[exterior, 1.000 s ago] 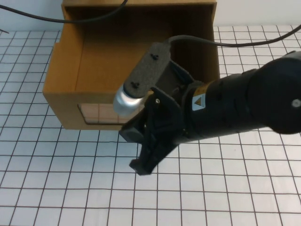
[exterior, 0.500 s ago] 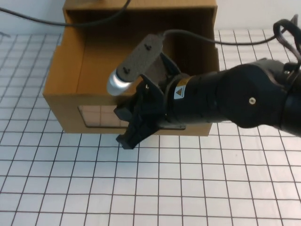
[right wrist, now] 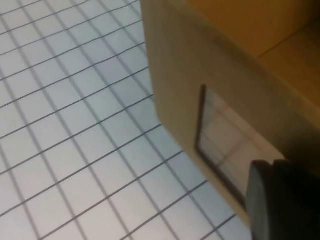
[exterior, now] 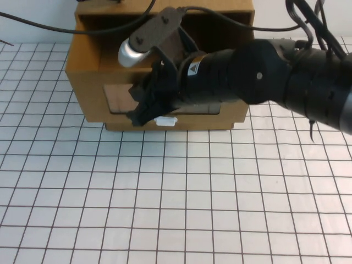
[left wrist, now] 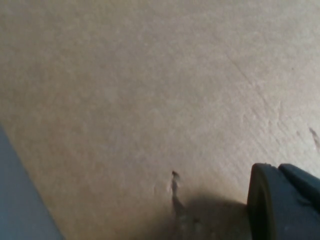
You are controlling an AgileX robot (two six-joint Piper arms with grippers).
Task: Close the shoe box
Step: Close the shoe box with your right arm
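We are pressing the right tool (exterior: 144,110), opening unclear, against the light, stiff shoe box (exterior: 88,99) front; left tool (left wrist: 285,200) unreadable.

The high view looks steeply down from the robot's side, taking in the gridded worktop (exterior: 165,209) and the right claw (exterior: 144,107) against the shoe box (exterior: 88,93) front. The right wrist view sits close behind that claw, sharing the box's window and worktop beside it. The left wrist view faces bare cardboard at very close range.
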